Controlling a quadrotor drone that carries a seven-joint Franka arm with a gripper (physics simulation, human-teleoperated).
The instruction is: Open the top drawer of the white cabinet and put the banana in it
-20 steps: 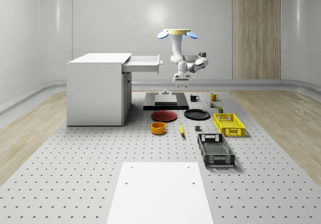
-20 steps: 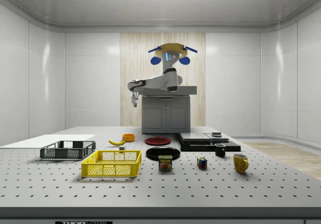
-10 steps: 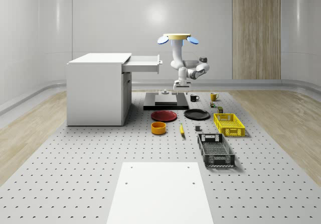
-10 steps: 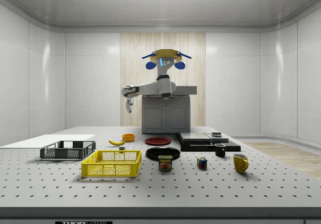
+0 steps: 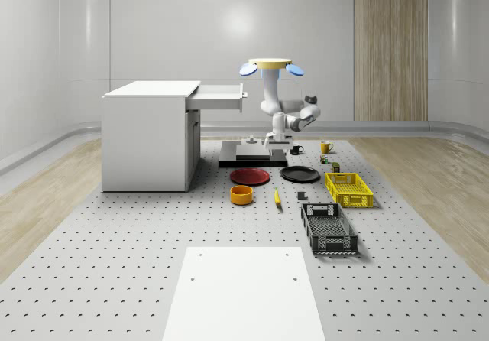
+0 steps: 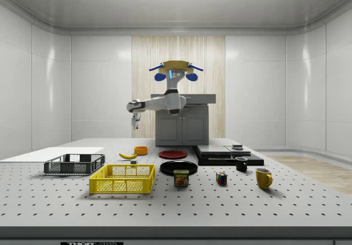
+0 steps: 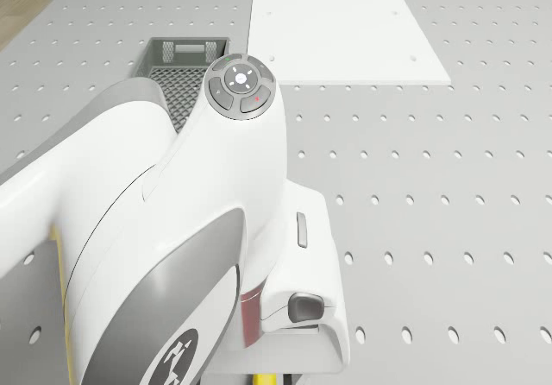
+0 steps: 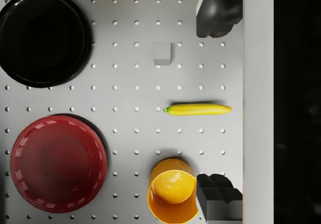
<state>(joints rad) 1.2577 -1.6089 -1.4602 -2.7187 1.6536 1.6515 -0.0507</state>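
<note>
since a second ago the drone [image 6: 175,72] has sunk lower and slid away from the white cabinet [image 5: 147,134] toward the side view's left, taking the arm with it, while nothing on the worktop [image 5: 137,264] has shifted. it hovers now above the spread of dishes, off the open end of the top drawer [image 5: 218,96], which already stands pulled out. the claw [image 8: 215,103] hangs well above the worktop, pointing straight down, fingers [image 8: 216,14] spread wide with nothing between them.

the banana [image 8: 197,109] lies flat on the worktop right under the claw, between the orange bowl [image 8: 173,195] and a small grey block [image 8: 162,52], clear of both; the red plate [image 8: 57,162] and black plate [image 8: 44,38] sit further off. it runs crosswise to the line between the two fingers, so they would close on its flanks.

i'd guess it light, a little soft and smooth-skinned, liable to roll or squirt out if pinched near a tapering end. the thick middle looks the place to take it, with a moderate squeeze.
</note>
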